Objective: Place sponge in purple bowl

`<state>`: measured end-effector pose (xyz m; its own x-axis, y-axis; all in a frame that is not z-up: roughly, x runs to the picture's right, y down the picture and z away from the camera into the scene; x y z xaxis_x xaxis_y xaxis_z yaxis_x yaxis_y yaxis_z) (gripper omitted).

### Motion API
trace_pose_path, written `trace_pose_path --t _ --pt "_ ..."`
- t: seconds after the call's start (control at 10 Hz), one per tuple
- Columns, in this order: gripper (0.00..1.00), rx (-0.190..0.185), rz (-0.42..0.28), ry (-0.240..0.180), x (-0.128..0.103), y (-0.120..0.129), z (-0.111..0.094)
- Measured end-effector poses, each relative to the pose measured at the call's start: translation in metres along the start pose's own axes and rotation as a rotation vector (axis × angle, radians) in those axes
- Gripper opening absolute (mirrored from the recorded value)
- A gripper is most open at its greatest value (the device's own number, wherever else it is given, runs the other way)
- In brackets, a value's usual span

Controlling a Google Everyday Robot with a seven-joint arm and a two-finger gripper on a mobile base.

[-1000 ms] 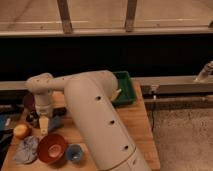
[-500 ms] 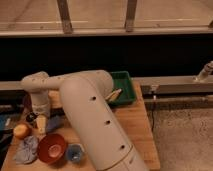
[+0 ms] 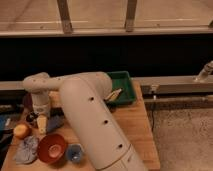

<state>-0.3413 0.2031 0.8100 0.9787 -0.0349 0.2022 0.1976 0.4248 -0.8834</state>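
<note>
- We see the gripper (image 3: 42,116) low over the left part of the bench (image 3: 135,130), at the end of the big white arm (image 3: 87,112).
- The yellow thing right at the tip of the gripper is its own finger, not the sponge. The finger looks to be off the bench.
- We cannot tell if the gripper is squeezing the sponge or is open, because the wrist hides that part.
- We think the dark round thing at about 11 o'clock from the gripper is the purple bowl (image 3: 27,102). The arm hides part of it.
- The sponge is not over that bowl yet.
- The red bowl (image 3: 51,147) is close, at about 5 o'clock from the gripper. The sponge could end up in that wrong bowl.
- The orange ball (image 3: 21,131) sits at about 8 o'clock. A low swing could bump it and make it roll.
- The sponge is soft, so a loose hold could let it slip on the way.
</note>
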Motion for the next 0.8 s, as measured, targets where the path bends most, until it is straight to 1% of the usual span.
trace_pose_path --t 0.3,0.4,0.5,0.6,0.8 --pt "0.80 -0.002 0.002 -0.009 0.001 -0.004 0.007" --pt "0.76 -0.003 0.003 -0.013 0.002 -0.004 0.010" --pt "0.70 -0.002 0.002 -0.012 0.003 -0.004 0.012" --pt "0.58 0.003 0.003 -0.012 0.004 -0.005 0.012" --pt "0.38 0.001 0.004 -0.009 0.004 -0.005 0.010"
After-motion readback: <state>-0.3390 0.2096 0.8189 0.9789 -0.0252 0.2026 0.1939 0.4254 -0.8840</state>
